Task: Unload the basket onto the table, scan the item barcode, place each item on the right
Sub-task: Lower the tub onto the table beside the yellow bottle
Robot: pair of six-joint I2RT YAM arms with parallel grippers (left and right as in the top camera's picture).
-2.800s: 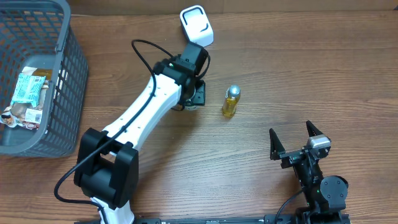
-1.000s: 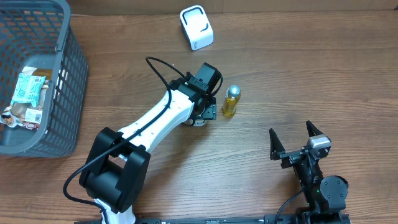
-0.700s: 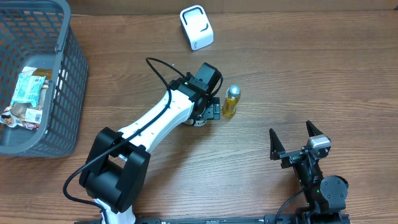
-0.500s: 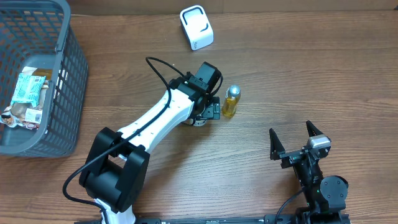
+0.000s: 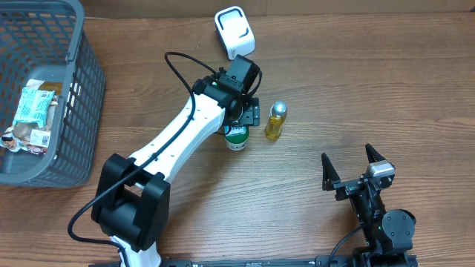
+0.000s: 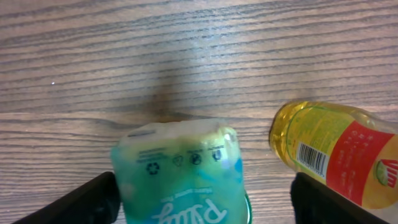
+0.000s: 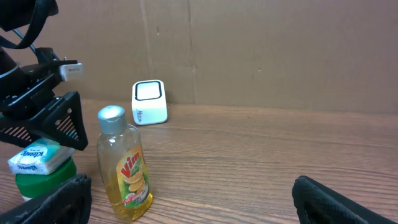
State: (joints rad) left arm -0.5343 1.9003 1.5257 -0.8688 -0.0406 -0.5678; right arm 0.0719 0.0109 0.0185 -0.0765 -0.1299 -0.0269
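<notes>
Left gripper [image 5: 246, 117] over the green tub [image 5: 236, 138], closing on it but still empty; tub looks light and slick, so grab its sides.

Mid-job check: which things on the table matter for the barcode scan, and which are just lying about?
In the job: white scanner; green-lidded tub; left gripper, closing on the tub; likely the yellow bottle, whose barcode shows.
Lying about: grey basket; packets in it; right gripper, open, off to the side.
</notes>
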